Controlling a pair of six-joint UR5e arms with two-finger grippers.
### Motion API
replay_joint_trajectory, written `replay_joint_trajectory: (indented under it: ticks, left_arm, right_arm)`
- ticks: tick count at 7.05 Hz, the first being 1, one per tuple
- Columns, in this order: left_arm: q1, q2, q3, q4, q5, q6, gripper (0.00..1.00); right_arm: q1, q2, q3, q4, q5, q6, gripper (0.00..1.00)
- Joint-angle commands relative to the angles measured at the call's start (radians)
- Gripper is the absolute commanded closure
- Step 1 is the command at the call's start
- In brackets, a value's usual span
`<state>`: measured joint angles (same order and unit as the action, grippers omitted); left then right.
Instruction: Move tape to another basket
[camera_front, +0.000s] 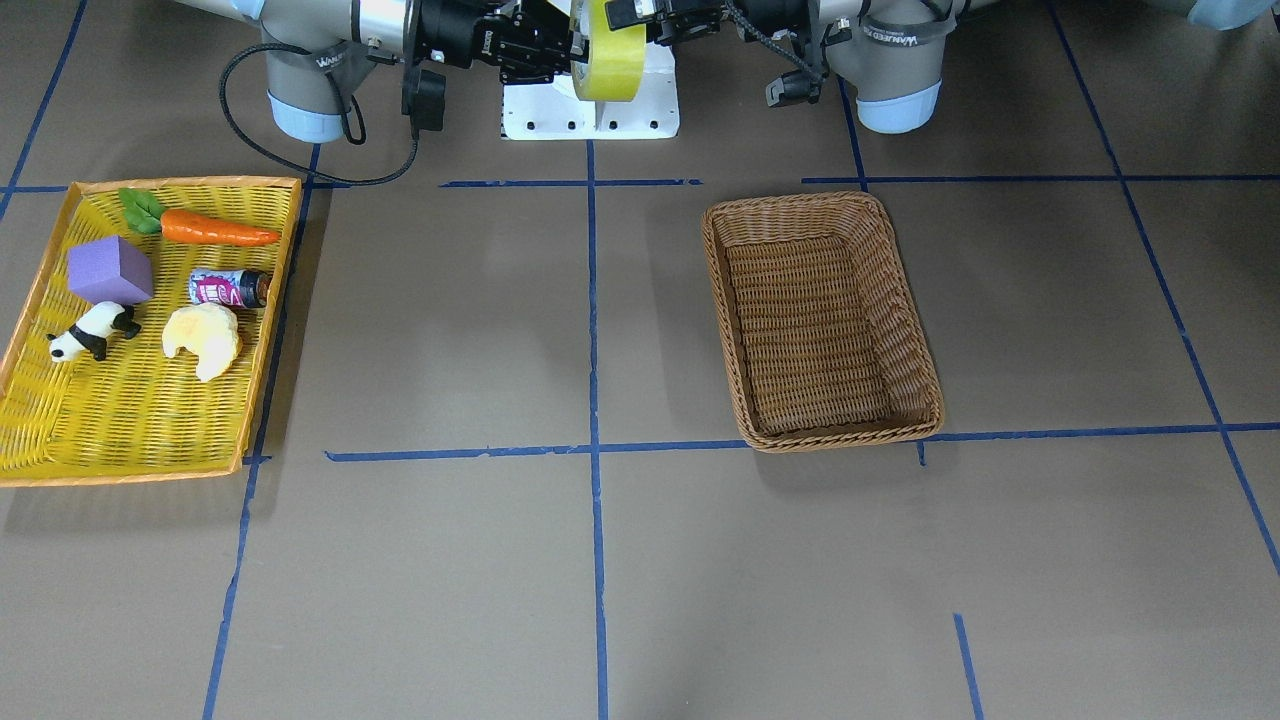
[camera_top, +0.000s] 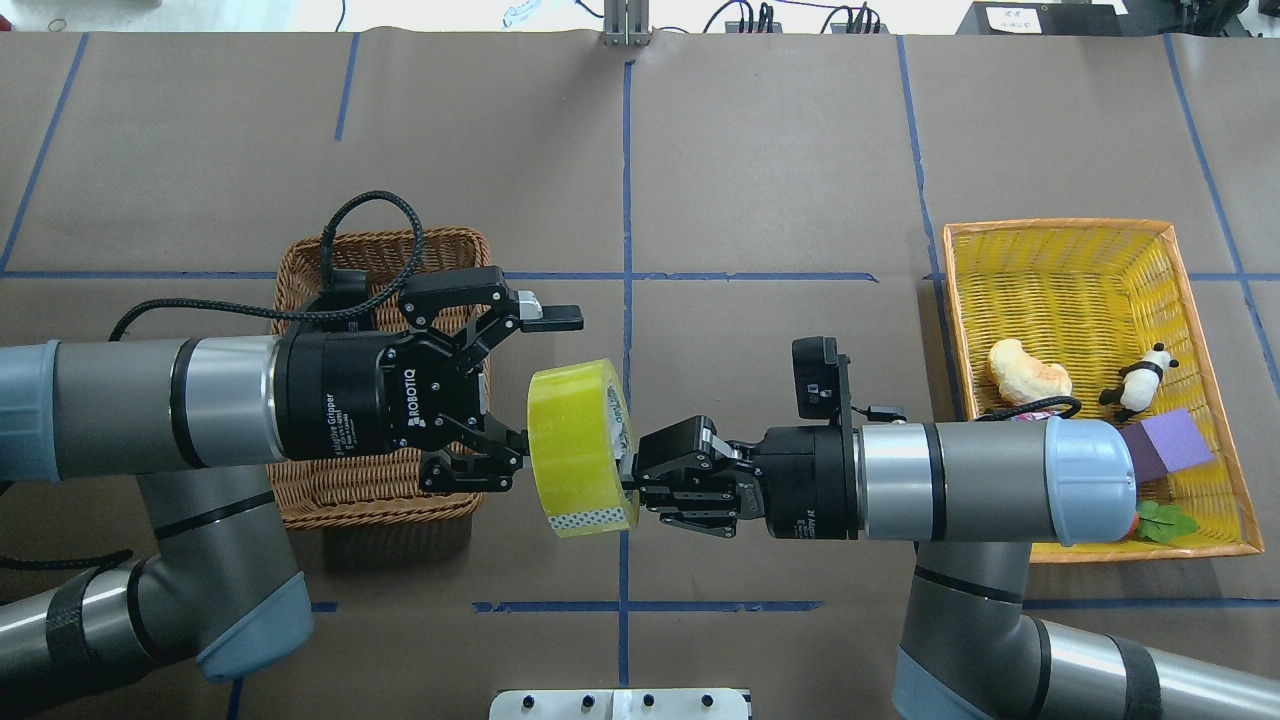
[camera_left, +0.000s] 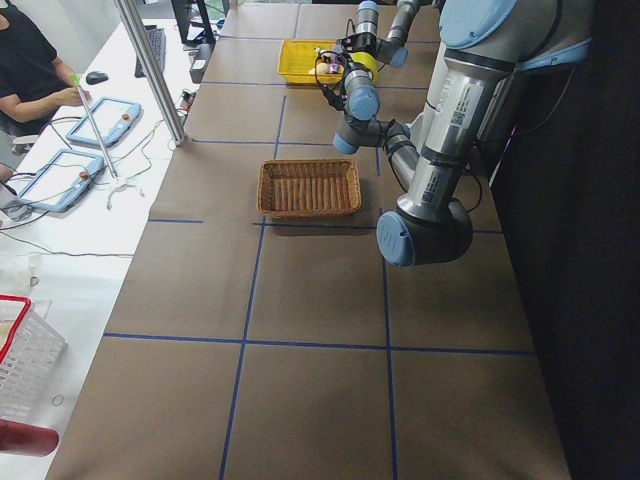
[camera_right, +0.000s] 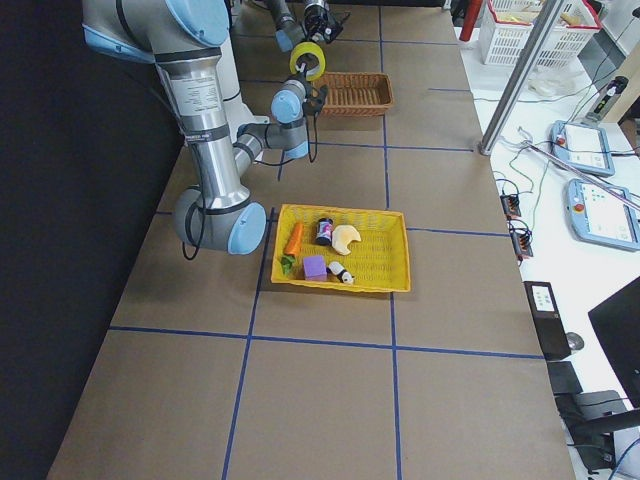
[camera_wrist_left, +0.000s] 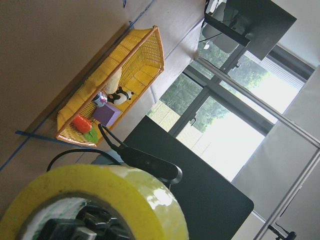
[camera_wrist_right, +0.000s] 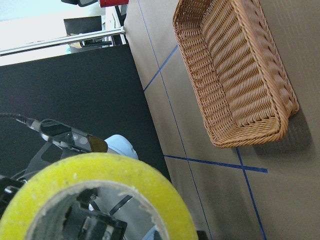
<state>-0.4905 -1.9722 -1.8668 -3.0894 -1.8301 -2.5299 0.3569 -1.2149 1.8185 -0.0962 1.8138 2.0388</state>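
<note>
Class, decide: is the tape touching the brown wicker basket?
Apart. The front-facing view shows the tape held up in the air, well clear of the empty basket.

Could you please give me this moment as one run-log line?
stage: mid-air handover | tape: gripped by right hand | left hand: open beside tape | basket: empty, tape not yet in

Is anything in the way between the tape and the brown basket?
Only the open left gripper, which sits between them, beside the tape held up by the right gripper. The basket is empty.
</note>
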Motion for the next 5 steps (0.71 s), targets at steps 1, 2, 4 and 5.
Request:
replay_joint_trajectory:
  ticks: [1, 2, 4, 5]
  left_arm:
    - [-0.002, 0.0, -0.003, 0.002, 0.0, -0.003, 0.23]
    - [-0.002, 0.001, -0.003, 0.002, 0.0, -0.003, 0.47]
    - [-0.002, 0.004, -0.003, 0.0, 0.0, 0.0, 0.93]
    - [-0.003, 0.004, -0.006, 0.0, 0.0, 0.002, 0.98]
  right_arm:
    - [-0.001, 0.002, 0.001, 0.004, -0.002, -0.003, 0.95]
    - [0.004, 0.002, 0.001, 0.009, -0.002, -0.011, 0.43]
    - [0.01, 0.002, 0.007, 0.01, -0.005, -0.012, 0.0]
    - [0.016, 0.002, 0.008, 0.01, -0.005, -0.012, 0.0]
